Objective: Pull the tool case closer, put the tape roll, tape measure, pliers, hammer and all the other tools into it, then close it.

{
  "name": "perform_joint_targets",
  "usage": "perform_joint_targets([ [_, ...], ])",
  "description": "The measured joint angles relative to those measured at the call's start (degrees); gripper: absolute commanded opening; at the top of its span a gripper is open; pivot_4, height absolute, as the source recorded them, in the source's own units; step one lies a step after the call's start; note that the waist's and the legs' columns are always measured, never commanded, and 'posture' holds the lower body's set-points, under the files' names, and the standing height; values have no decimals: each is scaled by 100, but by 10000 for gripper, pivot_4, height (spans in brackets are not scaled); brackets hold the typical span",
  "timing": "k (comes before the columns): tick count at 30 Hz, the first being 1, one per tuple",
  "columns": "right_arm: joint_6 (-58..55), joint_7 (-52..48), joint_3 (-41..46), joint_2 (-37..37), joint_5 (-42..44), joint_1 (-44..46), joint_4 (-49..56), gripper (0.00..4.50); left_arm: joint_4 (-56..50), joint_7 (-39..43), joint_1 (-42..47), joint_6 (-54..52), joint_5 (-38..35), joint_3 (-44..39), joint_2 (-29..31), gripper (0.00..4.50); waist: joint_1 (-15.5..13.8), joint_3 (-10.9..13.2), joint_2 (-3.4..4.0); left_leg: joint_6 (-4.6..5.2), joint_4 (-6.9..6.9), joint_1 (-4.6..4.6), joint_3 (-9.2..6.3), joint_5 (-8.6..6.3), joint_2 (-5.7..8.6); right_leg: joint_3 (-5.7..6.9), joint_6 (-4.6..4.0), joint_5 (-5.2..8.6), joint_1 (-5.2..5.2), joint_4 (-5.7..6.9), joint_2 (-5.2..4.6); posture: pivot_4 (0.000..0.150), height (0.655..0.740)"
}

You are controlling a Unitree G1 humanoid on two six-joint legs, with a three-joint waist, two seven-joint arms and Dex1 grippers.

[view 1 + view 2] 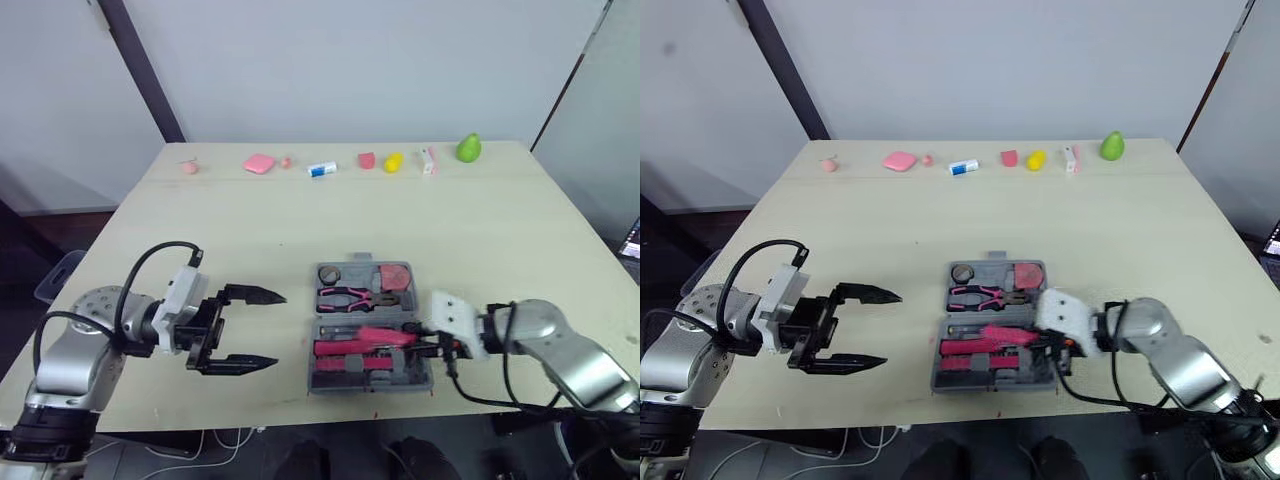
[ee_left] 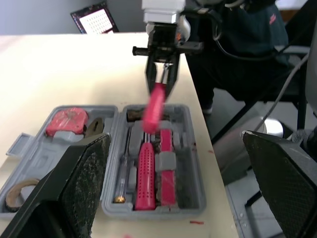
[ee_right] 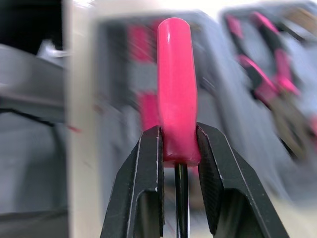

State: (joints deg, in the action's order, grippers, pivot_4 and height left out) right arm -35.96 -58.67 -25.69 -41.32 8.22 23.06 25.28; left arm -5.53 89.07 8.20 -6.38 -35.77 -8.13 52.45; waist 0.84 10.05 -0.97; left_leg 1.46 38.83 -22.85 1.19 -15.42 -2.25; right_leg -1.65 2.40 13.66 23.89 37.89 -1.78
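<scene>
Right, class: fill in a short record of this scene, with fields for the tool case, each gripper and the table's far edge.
Tool case: open, flat on the table
Case's far half: tape roll, pliers, tape measure
Right gripper: fingers shut on pink-handled tool, over the case's near half
Left gripper: fingers open, holding nothing, left of the case
Far edge: row of small items, green one at the right end

Pale table (image 1: pixel 250 230) across mid frame; open grey tool case (image 1: pixel 356 274) at lower centre; small items along upper edge, from pink block (image 1: pixel 259 163) to green pear-shaped piece (image 1: pixel 468 148).
</scene>
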Motion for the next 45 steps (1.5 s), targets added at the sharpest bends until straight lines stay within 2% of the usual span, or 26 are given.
perform_joint_targets([
  [9,-760,71,-1243,359,-700,631,-79,4137,13,14,-530,540,-322,385,755,45000,-7,0,-7,0,0,-1,-1,0,2,1,-15,9,6,2,-13,1500,7400],
  [19,-1439,323,-1934,1008,-1050,961,-222,4137,240,18,-645,834,-428,455,830,45000,-5,0,-9,0,0,-4,4,0,1,4,-6,4,10,4,-10,1500,7400],
  [28,-1500,436,-2098,1188,-1174,995,-281,4137,284,21,-733,936,-451,474,866,45000,0,-1,-10,0,0,-4,5,0,0,9,-6,3,10,6,-9,1500,7400],
  [30,-1487,438,-2099,1184,-1182,994,-281,14487,290,22,-733,943,-452,483,866,45000,1,-1,-11,0,0,-3,5,0,0,9,-5,3,10,6,-9,1500,7400],
  [32,-1440,488,-2093,1179,-1228,994,-285,21554,302,22,-732,947,-452,494,866,45000,0,-1,-11,0,0,-3,6,0,0,9,-5,3,10,6,-9,1500,7400],
  [33,-1405,524,-2067,1166,-1246,993,-288,27778,312,23,-732,949,-452,504,866,45000,-1,-1,-11,0,0,-3,6,0,0,9,-5,3,9,6,-9,1500,7400],
  [35,-1336,553,-1942,1133,-1263,981,-292,35891,361,23,-732,953,-452,543,866,45000,-2,-1,-11,0,0,-4,6,0,1,9,-5,3,9,4,-10,1500,7400],
  [40,-1288,455,-1815,1086,-1085,863,-240,35891,407,24,-698,974,-452,564,866,45000,-4,-1,-10,0,0,-6,6,0,1,10,-5,3,9,4,-10,1500,7400],
  [44,-671,276,-1227,1008,-565,393,-102,35891,499,25,-633,1019,-451,627,858,45000,-9,-2,-11,0,0,-6,7,0,1,10,-4,3,8,4,-10,1500,7400],
  [45,-524,279,-1133,1008,-507,315,-105,30833,504,25,-624,1026,-451,632,857,45000,-8,-2,-11,0,0,-6,7,0,1,11,-4,3,8,5,-10,1500,7400],
])
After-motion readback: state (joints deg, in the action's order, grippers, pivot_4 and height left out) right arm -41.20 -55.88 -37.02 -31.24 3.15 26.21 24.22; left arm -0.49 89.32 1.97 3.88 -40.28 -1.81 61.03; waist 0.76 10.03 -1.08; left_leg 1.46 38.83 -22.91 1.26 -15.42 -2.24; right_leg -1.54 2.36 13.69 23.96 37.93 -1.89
